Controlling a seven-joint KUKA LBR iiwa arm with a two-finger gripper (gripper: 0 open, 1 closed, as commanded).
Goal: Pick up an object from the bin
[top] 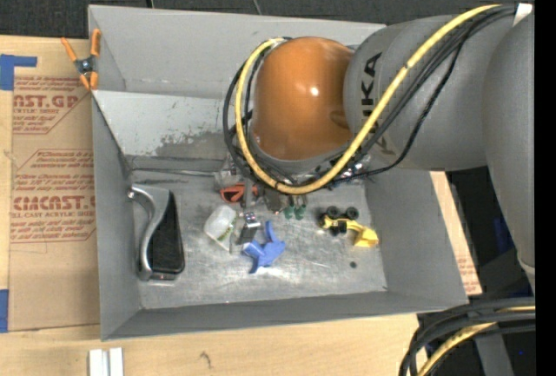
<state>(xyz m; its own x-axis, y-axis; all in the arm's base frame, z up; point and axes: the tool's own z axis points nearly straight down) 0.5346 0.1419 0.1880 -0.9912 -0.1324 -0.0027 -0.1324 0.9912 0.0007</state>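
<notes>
**A:** Status on the bin (117, 148)? Left to right.

**B:** Far left is a black-and-chrome handle (162, 237). It lies flat on the floor along the left wall, well apart from the rest. Long and low, so I'd call it awkward for a two-finger pinch.

**A:** Middle?

**B:** Small cluster on the floor. There's a whitish clear piece (221, 227), with a blue plastic piece (263, 251) just beside it to the right. They may be touching, can't confirm. A red bit (231, 193) lies behind them, nearer the back wall. The gripper (251, 220) is low in the bin, right at the white/blue pair.

**A:** Claw state?

**B:** Can't tell. The orange cover (300, 109) on the wrist sits over it from this angle and hides most of it. So there's no read on how wide it is, or whether it has anything.

**A:** Target?

**B:** Best guess is the whitish or the blue piece, centre of the floor, since those are directly under it. Can't say which.

**A:** Right side?

**B:** Green bits (295, 212) just right of the gripper. Then a yellow-and-black piece (347, 227), near but apart. Everything is loose and packed close, so a grab in that cluster could nudge the neighbours.
</notes>
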